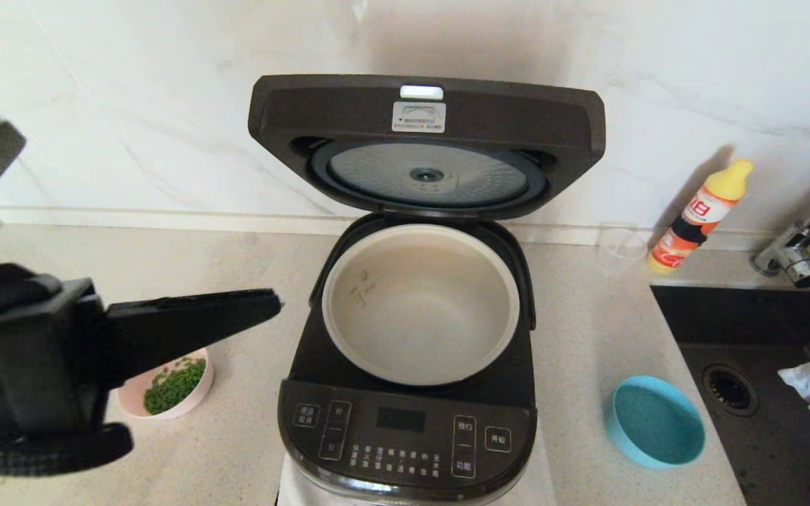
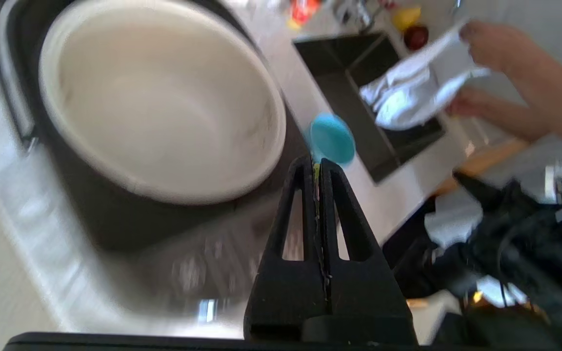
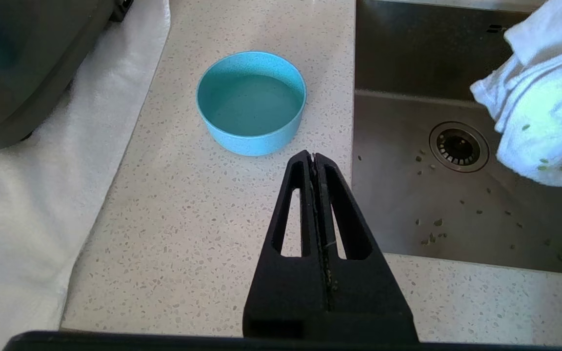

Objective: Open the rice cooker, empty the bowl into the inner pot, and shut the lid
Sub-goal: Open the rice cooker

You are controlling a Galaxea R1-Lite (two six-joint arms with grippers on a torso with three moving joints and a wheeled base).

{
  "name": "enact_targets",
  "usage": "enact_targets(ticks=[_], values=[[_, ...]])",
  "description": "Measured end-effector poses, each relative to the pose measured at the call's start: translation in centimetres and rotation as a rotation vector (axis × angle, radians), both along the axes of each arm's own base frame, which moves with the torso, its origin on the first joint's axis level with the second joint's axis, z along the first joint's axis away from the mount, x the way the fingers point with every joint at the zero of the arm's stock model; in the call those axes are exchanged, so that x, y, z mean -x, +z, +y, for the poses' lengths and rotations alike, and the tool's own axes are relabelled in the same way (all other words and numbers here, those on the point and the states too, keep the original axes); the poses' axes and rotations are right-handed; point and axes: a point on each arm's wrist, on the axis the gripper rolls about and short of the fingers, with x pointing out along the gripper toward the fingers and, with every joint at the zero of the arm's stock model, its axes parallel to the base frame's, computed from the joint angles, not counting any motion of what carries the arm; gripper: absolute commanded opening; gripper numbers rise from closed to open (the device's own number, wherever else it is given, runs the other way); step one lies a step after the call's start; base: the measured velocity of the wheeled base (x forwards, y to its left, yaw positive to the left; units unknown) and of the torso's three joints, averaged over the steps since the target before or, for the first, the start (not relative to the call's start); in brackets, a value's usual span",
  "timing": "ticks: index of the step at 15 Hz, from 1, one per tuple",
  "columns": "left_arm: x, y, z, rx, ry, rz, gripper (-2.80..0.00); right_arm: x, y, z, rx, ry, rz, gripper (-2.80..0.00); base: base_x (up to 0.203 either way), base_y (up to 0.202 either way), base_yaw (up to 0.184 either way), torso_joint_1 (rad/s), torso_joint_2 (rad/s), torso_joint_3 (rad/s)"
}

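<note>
- The left gripper (image 1: 275, 303) hangs above the tabletop (image 1: 250, 267) with its fingers (image 2: 332, 195) pressed flat together and holding nothing — their tips point at the rice cooker's left flank and stop just short of it.
- Under those fingers, and half hidden by them in the head view, a pink bowl (image 1: 197, 393) of chopped green bits stands on the tabletop, clear of the cooker's side.
- The rice cooker (image 1: 405, 436) stands just past the left fingertips, its control panel reaching the near tabletop edge, a white cloth (image 3: 27, 195) under its base.
- The inner pot (image 1: 420, 303) sits in the cooker, its pale rim fully exposed and its inside bare; it is the nearest thing ahead of the left fingers.
- The lid (image 1: 426, 116) stands raised on its rear hinge, its dimpled underside facing forward, so the pot's mouth is open from above.
- Beyond the cooker lies a bare strip of tabletop, then a blue bowl (image 3: 251, 102), empty and upright.
- The right gripper (image 3: 314, 157) hovers near the blue bowl — fingers closed, empty, tips just short of its rim.
- The sink (image 3: 408, 63) edge runs just beside these fingers; a white rag (image 3: 539, 112) hangs over the basin.
</note>
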Motion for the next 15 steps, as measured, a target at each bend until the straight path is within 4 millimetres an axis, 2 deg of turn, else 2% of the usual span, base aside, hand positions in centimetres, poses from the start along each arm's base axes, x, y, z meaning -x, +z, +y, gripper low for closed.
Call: enact_targets(ticks=[2, 7, 15], values=[[-1.6, 0.1, -1.4, 0.022, 0.000, -0.009, -2.80, 0.0, 0.0, 0.0, 0.000, 0.000, 0.001, -2.80, 0.000, 0.000, 0.000, 0.000, 0.00, 0.000], [-4.1, 2.0, -3.8, 0.195, -0.031, 0.034, -2.80, 0.0, 0.0, 0.0, 0.000, 0.000, 0.000, -2.80, 0.000, 0.000, 0.000, 0.000, 0.00, 0.000], [-7.3, 1.2, -6.5, 0.216, -0.017, 0.010, -2.80, 0.0, 0.0, 0.0, 0.000, 0.000, 0.000, -2.80, 0.000, 0.000, 0.000, 0.000, 0.00, 0.000]])
